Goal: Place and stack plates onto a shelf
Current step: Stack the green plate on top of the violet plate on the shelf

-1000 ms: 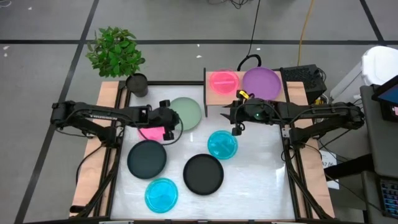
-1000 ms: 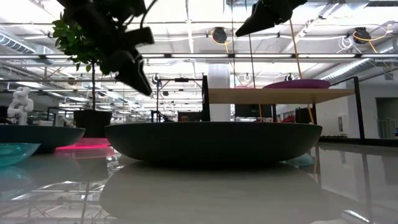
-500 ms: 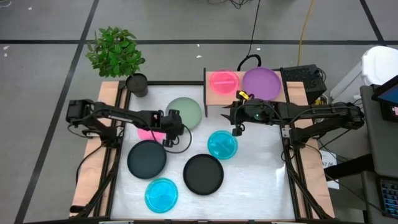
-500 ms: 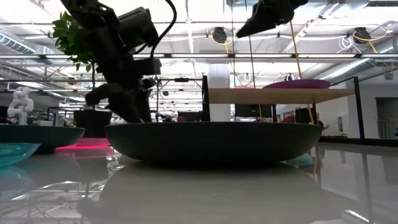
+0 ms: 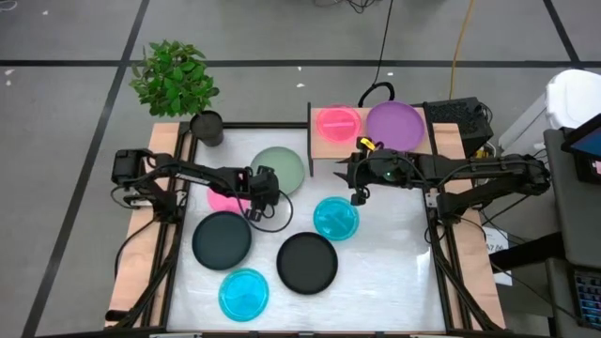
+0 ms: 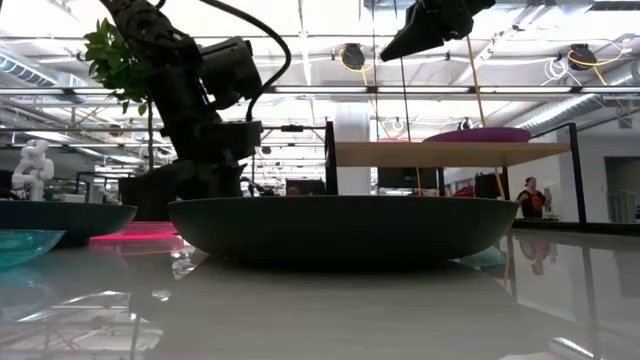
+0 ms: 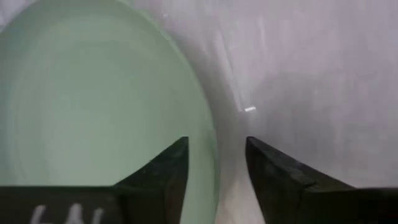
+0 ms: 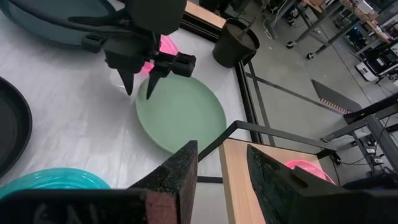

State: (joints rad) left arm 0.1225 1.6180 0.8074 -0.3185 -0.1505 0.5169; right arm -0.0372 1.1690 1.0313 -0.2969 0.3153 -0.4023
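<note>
Two plates sit on the shelf: one pink, one purple. Six lie on the counter. Left gripper fingers straddle the green plate's rim, apart; right gripper fingers apart, empty.

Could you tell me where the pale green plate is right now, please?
In the high view the green plate lies on the table just left of the shelf, with the left gripper straddling its near rim, fingers open.

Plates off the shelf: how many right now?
6. Green plate at the left gripper, pink plate under that arm, two black plates, two cyan plates. None looks hidden.
</note>
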